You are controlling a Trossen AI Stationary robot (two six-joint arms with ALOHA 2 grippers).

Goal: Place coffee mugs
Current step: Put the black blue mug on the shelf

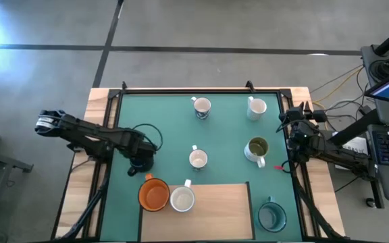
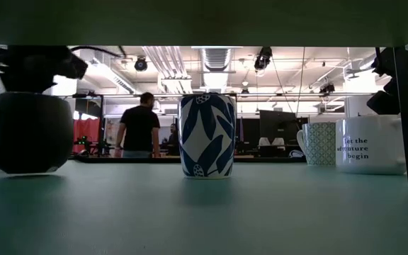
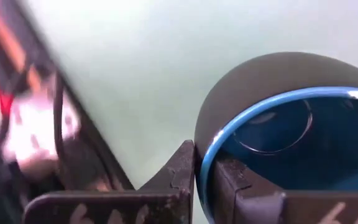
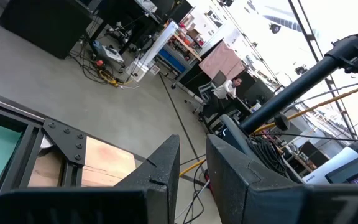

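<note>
A dark blue mug [image 3: 272, 93] with a bright blue rim is held upright just above the green mat [image 1: 221, 128] at the left. My left gripper [image 1: 140, 160] points down at it and is shut on its rim. In the low view this mug [image 2: 30, 134] sits at the left, its base just off the mat. An orange mug [image 1: 154, 194] and a white mug [image 1: 182, 199] stand at the wooden board's [image 1: 215, 209] left end. My right gripper [image 4: 191, 168] waits at the table's right edge, level, open, with nothing between its fingers. My left gripper pinches the mug's wall at the rim [image 3: 205, 163]. One finger [image 3: 178, 177] is outside the mug and the other [image 3: 235, 186] is inside it. The fingers come from above, pointing down. The mug is upright with its base just off the mat.
Other mugs stand on the mat: two white ones at the far side [image 1: 201, 106] [image 1: 256, 108], one in the middle [image 1: 198, 158], an olive-green-inside one [image 1: 257, 148] and a teal one [image 1: 272, 216] at the near right. Beyond the table a person [image 2: 140, 127] stands in the room.
</note>
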